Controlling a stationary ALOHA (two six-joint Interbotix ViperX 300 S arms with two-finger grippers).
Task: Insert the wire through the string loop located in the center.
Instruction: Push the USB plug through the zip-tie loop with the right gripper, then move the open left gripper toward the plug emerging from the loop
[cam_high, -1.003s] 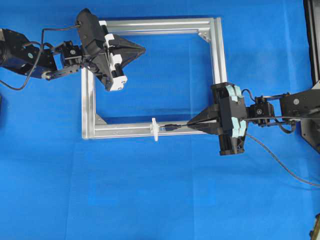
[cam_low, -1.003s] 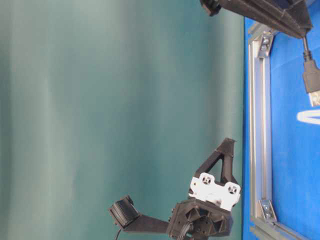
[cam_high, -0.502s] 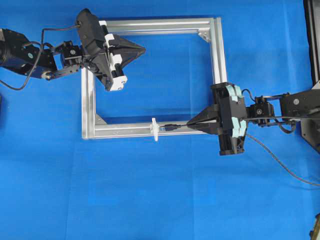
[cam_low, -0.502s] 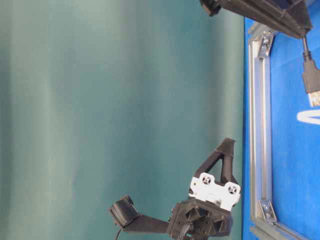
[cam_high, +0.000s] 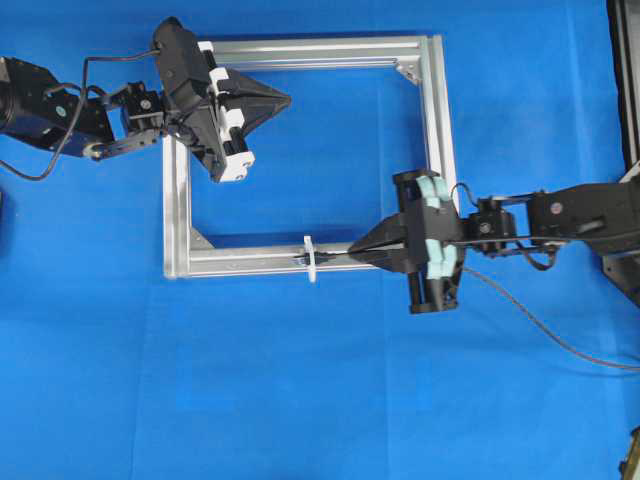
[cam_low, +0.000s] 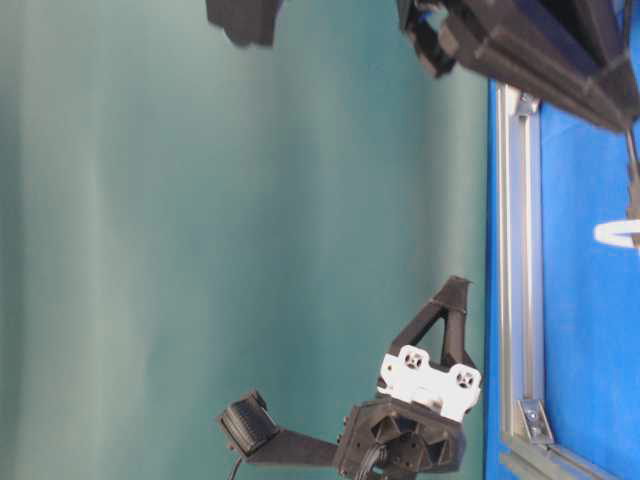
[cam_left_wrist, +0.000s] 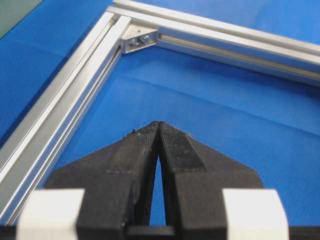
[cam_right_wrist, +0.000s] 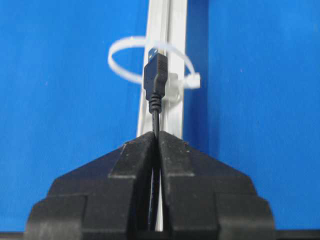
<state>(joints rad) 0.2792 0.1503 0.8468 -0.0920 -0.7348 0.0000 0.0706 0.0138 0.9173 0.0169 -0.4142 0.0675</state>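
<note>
- Because the wire ends in a dark plug whose tip is already past the string loop, the step in hand looks like the threading itself, with the plug partway through the opening.
- The loop stands up white from the lower bar of the silver frame, near that bar's middle.
- The right gripper is clenched on the wire just behind the plug, so only a short stub sticks out ahead of its tips.
- The next move likely calls for a straight push along the bar, keeping the plug centred in the ring so it doesn't snag the string.
- The left gripper is closed on nothing, hovering well apart inside the frame's far corner.
</note>
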